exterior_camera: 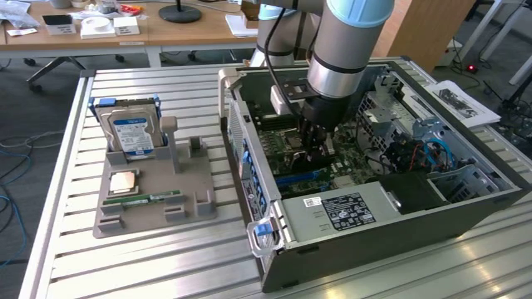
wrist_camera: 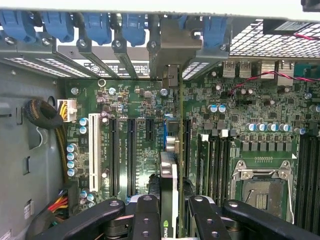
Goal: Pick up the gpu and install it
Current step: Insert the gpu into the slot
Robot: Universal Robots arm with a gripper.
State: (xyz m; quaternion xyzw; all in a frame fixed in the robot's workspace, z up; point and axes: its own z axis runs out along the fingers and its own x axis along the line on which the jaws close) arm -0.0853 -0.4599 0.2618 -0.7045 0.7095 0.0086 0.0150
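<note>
A: Pincer position?
B: The pincer is down inside the open computer case, which lies on its side on the slatted table. The arm reaches in from above, over the motherboard.
A: State of the pincer?
B: It is pinching the gpu. In the wrist view the card stands edge-on between the two black fingers, one on each face.
A: Where does the gpu lie relative to it?
B: Centred between the fingers and running away from them toward the rear wall of the case. Its pale metal bracket is at the far end, against the row of slot covers with blue clips.
A: Seated in a slot?
B: Cannot tell. The card stands over the expansion slots, with the CPU socket off to one side.
A: Anything else on the table?
B: At the exterior view's left of the case there is a grey holder with the hard drive upright and the RAM stick standing on its long edge, both well apart from the pincer
</note>
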